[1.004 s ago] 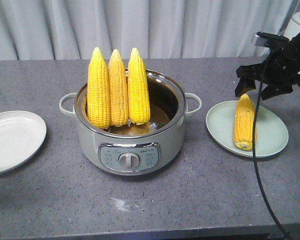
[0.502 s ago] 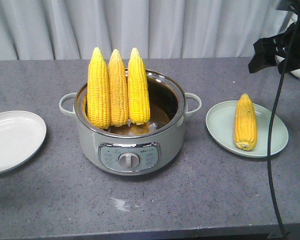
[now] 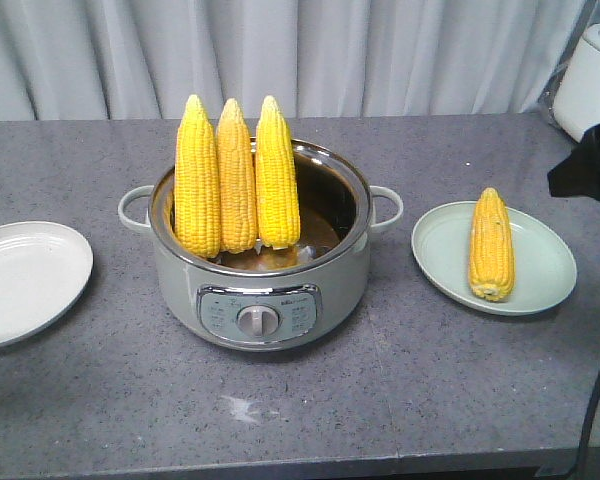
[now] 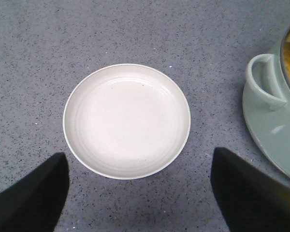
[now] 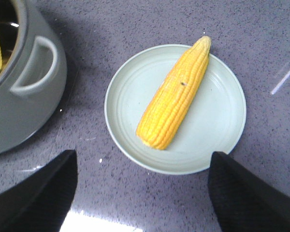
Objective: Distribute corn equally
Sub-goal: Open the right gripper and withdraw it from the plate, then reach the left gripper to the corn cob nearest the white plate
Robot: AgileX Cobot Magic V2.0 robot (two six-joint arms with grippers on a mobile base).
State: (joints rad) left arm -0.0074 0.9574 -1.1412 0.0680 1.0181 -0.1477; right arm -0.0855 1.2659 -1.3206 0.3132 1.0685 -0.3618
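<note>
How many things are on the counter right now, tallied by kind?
Corn cobs: 4 (three upright in the pot, one lying on the green plate)
Plates: 2 (green plate, white plate)
Pot: 1
White appliance, partly in view: 1
Total: 8

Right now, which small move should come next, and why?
Probably the left gripper should swing toward the pot for one of three upright cobs: the white plate under it holds none, while the green plate holds one cob.

Grey speckled tabletop [image 3: 430, 400], white plate [image 3: 20, 280] L, cooker pot [image 3: 180, 290] ctr, green plate [image 3: 540, 265] R
</note>
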